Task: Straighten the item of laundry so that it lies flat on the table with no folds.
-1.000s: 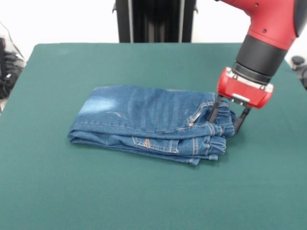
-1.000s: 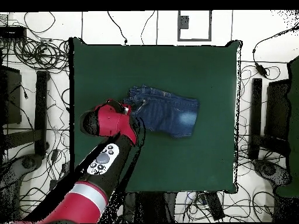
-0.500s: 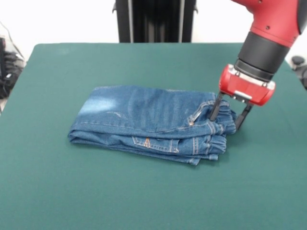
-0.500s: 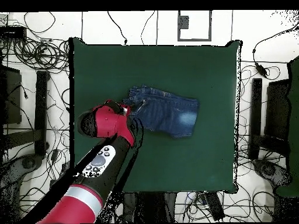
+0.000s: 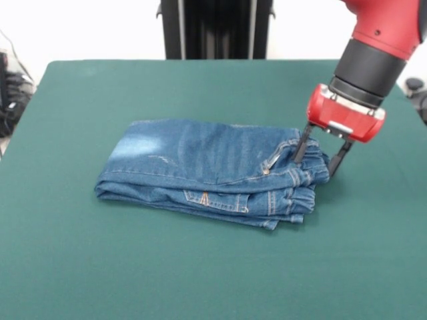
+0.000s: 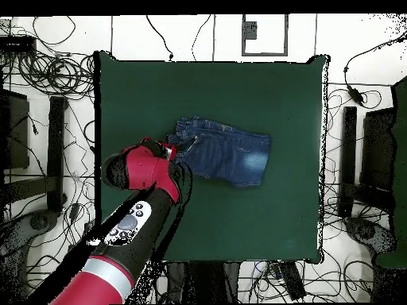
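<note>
Hand (image 5: 319,156) fingers spread, straddling gathered waistband of jeans (image 5: 207,172). Denim soft, floppy, folded double; waistband edge offers thick, sure grip.

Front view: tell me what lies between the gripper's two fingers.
In the front view, the gathered waistband end of the jeans sits between the open gripper's fingers.

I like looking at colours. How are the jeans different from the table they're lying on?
The jeans are blue denim with a faded whitish patch; the table is plain dark green. The jeans are folded in bunched layers, while the table lies flat. The jeans are much smaller than the table. Both are cloth-covered.
</note>
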`<state>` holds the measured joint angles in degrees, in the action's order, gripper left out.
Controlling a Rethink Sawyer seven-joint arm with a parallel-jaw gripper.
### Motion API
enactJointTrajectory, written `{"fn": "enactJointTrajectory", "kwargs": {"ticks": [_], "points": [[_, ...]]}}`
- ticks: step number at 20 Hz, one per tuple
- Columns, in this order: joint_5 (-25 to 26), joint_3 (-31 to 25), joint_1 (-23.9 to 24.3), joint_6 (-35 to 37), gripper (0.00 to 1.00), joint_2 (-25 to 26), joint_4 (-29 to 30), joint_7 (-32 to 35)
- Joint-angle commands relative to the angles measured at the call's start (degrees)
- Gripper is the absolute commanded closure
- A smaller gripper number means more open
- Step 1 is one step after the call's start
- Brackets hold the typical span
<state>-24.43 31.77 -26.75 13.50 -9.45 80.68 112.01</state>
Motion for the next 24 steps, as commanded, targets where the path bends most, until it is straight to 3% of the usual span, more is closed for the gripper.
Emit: {"fn": "enactJointTrajectory", "kwargs": {"ticks": [1, 20, 21, 24], "points": [[1.7, -3.9, -1.2, 4.9, 0.0, 2.0, 7.0, 10.3], [1.6, -3.0, -1.7, 2.1, 0.0, 2.2, 7.8, 10.4], [1.5, -2.7, -2.0, 2.3, 1.0, 2.3, 7.7, 10.6], [1.6, -2.8, -2.0, 2.3, 1.0, 2.3, 7.8, 10.4]]}}
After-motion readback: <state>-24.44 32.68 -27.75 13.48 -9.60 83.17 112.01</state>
